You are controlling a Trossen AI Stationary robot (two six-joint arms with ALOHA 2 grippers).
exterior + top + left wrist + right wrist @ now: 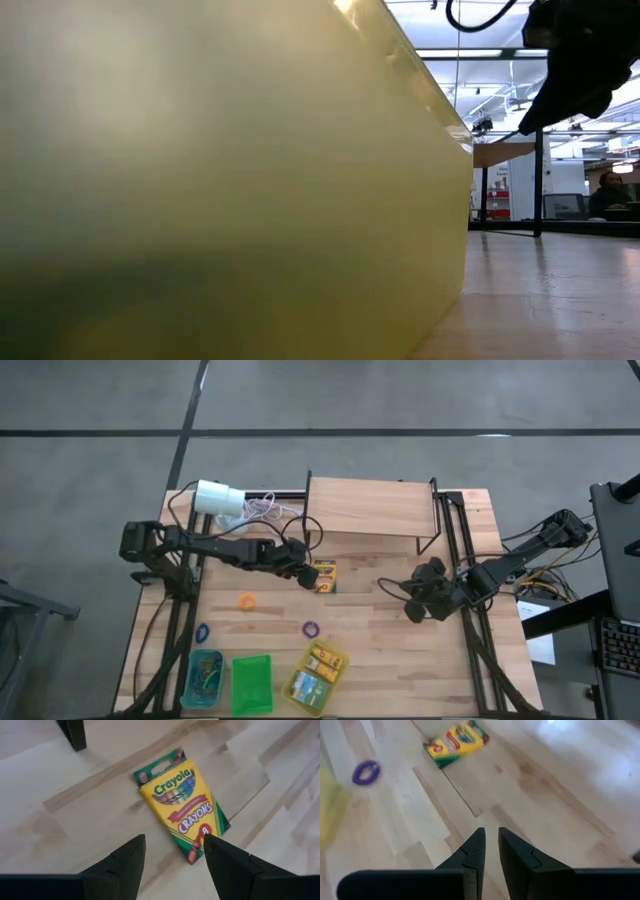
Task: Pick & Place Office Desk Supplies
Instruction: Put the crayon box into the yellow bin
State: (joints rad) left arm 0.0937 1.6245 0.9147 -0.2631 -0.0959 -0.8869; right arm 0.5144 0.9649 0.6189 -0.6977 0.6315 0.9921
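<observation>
At the table's front edge sit three trays in a row — a clear blue tray (204,678) holding coloured loops, a green plastic tray (252,684) and a translucent yellow tray (317,672) with two crayon boxes inside, its wall filling most of the low view. Beyond them, loose on the pale wooden tabletop (380,650), lie a blue rubber-band loop (202,632), a purple rubber-band loop (310,628) and an orange rubber-band loop (247,601). Farther in, near the table's middle, a yellow-and-green Crayola crayon box (183,803) lies flat. The left arm stretches in low from the left edge, elbow nearly straight, and its left gripper (172,854) hangs just over the box's near end, dark fingers spread apart with nothing between them. The right arm reaches in from the right side, bent at the wrist, its right gripper (491,851) hovering over bare wood well apart from the box, fingers drawn nearly together on nothing. At the far edge stand a raised wooden shelf (370,508) on a black frame and — beside it — a white cylinder (219,498) with a thin white cord.
</observation>
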